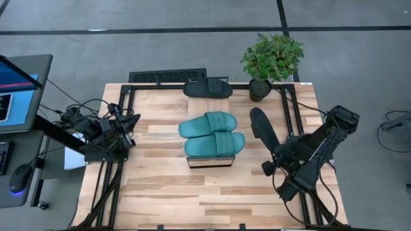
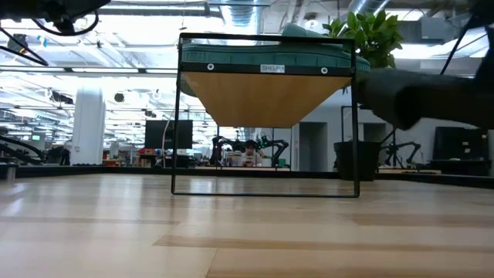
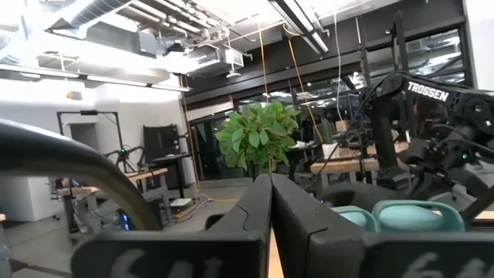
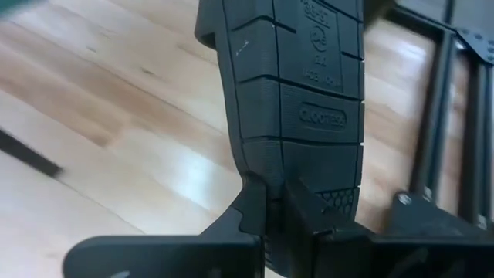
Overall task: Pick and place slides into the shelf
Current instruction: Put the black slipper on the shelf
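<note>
Two teal slides (image 1: 212, 135) lie side by side on top of the shelf (image 1: 209, 162), and they show at the shelf's top (image 2: 262, 55) in the low view. One black slide (image 1: 207, 88) lies flat at the table's far edge. My right gripper (image 1: 275, 157) is shut on the other black slide (image 1: 262, 127), to the right of the shelf. My left gripper (image 1: 133, 125) is shut on nothing and waits at the table's left side, pointing toward the potted plant. My right gripper pinches the black slide between its two fingers at the end nearest the gripper (image 4: 287, 181), with the ribbed sole (image 4: 309, 85) turned toward the wrist camera. The fingers lie along the slide. The slide (image 2: 432, 96) is lifted clear of the table and reaches out beyond the fingers toward the far edge.
A potted plant (image 1: 270, 61) stands at the far right corner, close to the held slide. A black grille lies beyond the far edge. Black frame rails (image 1: 112, 186) run along the table's left and right sides. Bare wood (image 1: 212, 199) lies near the front.
</note>
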